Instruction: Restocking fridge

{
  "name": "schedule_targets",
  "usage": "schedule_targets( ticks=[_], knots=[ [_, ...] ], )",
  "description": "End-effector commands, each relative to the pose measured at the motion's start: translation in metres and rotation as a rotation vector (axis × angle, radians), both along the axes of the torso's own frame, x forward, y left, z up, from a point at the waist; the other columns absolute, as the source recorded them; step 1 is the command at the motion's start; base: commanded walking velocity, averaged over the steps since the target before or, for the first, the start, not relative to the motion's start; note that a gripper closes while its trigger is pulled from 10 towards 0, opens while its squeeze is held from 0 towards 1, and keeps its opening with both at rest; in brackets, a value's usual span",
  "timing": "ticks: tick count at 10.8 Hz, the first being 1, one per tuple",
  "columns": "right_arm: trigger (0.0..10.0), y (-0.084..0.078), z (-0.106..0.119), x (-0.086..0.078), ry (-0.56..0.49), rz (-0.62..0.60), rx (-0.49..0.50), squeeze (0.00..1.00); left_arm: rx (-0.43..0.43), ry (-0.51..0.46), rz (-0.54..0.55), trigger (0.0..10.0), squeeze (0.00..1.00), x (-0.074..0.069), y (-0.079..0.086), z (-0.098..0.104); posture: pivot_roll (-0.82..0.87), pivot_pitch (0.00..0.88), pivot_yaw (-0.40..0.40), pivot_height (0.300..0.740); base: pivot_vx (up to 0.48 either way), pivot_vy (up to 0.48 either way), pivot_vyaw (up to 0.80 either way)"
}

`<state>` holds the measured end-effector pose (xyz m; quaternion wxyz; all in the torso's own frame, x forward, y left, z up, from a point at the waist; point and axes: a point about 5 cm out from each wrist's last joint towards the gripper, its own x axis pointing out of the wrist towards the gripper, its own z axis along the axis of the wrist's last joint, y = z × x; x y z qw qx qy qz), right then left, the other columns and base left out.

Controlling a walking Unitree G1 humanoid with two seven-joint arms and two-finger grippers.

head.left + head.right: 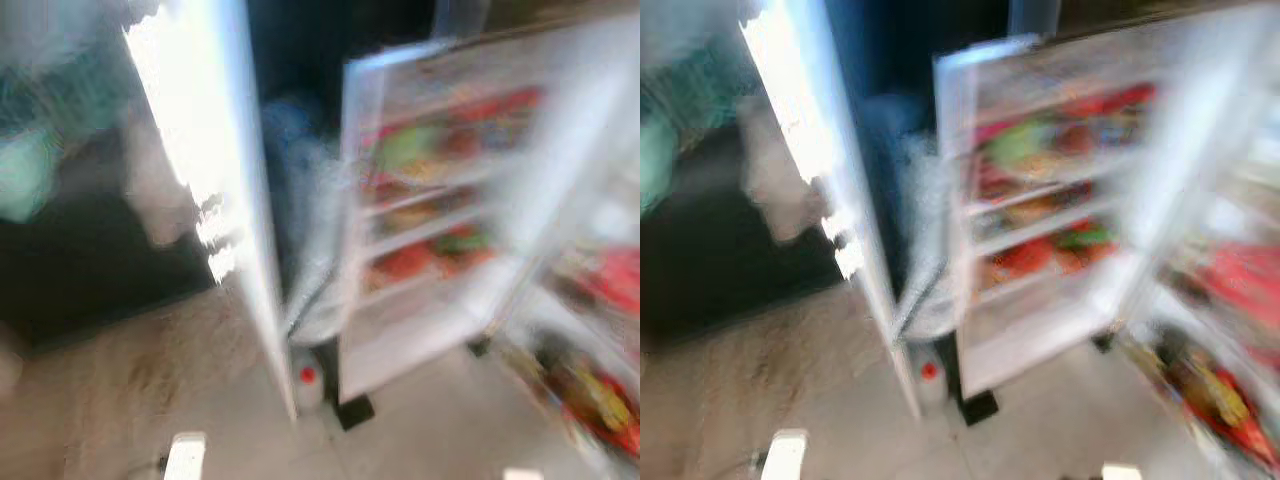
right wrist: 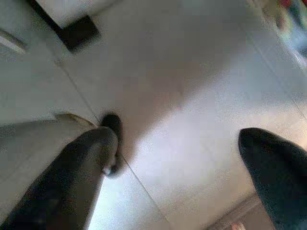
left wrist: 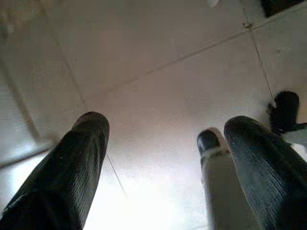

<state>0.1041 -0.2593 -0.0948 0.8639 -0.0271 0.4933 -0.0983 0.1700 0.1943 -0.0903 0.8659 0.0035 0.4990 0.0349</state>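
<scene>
Head views, both blurred, robot likely mid-step. Fridge (image 1: 300, 200) stands wide: a white panel beside it at 11 o'clock, edge-on to the camera; the fridge's inside at 2 o'clock, its racks already carrying red, green and orange packs, too smeared to name. More coloured goods (image 1: 600, 400) at 4 o'clock, low, possibly another rack. Small red-capped bottle (image 1: 308, 385) on the tiled floor (image 1: 430, 420) by the fridge foot, at 6 o'clock. Fridge held open presumably so shelves stay reachable for loading.

Left wrist view: left claw (image 3: 163, 158) spread, empty, aimed at floor tiles; arm is moving.

Right wrist view: right claw (image 2: 182, 163) also spread, empty, pointing down at tiles, a dark fridge foot (image 2: 79, 31) beyond. Nothing picked up yet; judged an approach phase.
</scene>
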Motion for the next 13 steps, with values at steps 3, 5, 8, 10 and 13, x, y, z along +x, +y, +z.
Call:
schedule_targets(
  ticks=[3,5,8,10,13],
  knots=[
    [10.0,0.0028,-0.0040,-0.0109,0.037,-0.011,0.013,0.00,0.010,-0.024,-0.025,10.0,0.00,0.0067,0.0014,0.0033,-0.29,0.000,0.109,0.740,0.000,0.000,-0.79],
    [10.0,0.0038,-0.0043,-0.0107,0.036,-0.013,0.015,0.00,0.016,-0.021,-0.031,10.0,0.00,0.0062,0.0026,0.0033,-0.30,0.000,0.115,0.740,0.000,0.000,-0.79],
    [10.0,0.0053,-0.0045,-0.0100,0.028,-0.029,0.024,0.00,0.020,-0.021,-0.031,10.0,0.00,0.0067,0.0047,0.0038,-0.30,0.000,0.114,0.740,0.000,0.000,-0.79],
    [10.0,0.0051,-0.0043,-0.0096,0.024,-0.032,0.022,0.00,0.019,-0.021,-0.019,10.0,0.00,0.0060,0.0053,0.0036,-0.32,0.000,0.125,0.740,0.000,0.000,-0.39],
    [10.0,0.0035,-0.0042,-0.0107,0.011,-0.106,0.007,0.00,0.029,-0.011,-0.033,10.0,0.00,0.0048,0.0067,0.0032,-0.35,0.000,0.134,0.740,0.000,0.000,0.00]
  ],
)
